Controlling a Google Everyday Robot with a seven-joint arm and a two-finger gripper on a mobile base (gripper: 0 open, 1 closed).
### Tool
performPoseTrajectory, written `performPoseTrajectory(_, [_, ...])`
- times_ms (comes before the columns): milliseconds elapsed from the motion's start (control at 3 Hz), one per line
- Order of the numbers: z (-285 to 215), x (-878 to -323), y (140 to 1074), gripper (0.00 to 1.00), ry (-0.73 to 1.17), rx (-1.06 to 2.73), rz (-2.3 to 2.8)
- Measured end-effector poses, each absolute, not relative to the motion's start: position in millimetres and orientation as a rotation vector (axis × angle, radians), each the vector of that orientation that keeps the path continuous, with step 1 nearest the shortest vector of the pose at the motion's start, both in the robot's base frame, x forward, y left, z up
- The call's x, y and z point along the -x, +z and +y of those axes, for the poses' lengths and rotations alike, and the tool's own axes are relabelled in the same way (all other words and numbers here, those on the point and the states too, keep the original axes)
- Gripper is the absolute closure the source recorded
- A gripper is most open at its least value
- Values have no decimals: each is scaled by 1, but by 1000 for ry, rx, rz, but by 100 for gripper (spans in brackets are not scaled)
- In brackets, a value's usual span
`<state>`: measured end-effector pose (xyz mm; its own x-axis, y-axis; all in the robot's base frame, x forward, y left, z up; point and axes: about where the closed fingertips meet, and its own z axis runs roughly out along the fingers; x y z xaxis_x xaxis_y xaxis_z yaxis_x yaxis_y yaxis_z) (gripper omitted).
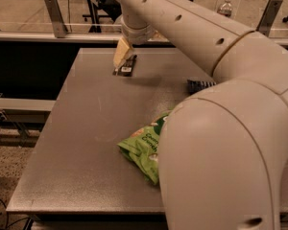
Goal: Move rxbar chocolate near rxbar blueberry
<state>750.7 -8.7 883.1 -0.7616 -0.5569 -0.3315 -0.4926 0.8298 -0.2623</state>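
The rxbar chocolate [126, 68] is a small dark bar with a white label patch, lying on the grey table [86, 128] near its far edge. My gripper [122, 55] hangs from the arm above the bar, not touching it. The rxbar blueberry [198, 85] is a dark navy bar to the right of the middle. Only its left end shows, because my arm hides the rest.
A green snack bag [143, 146] lies at the middle front of the table, partly hidden by my arm [221, 143], which fills the right side of the view. A railing with metal posts [54, 14] runs behind the table. A water bottle [225, 6] stands far back.
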Motion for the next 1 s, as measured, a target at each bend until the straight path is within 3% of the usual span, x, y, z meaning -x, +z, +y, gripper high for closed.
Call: performPoseTrajectory(1000, [25,-773,869,0,-153,335,2742])
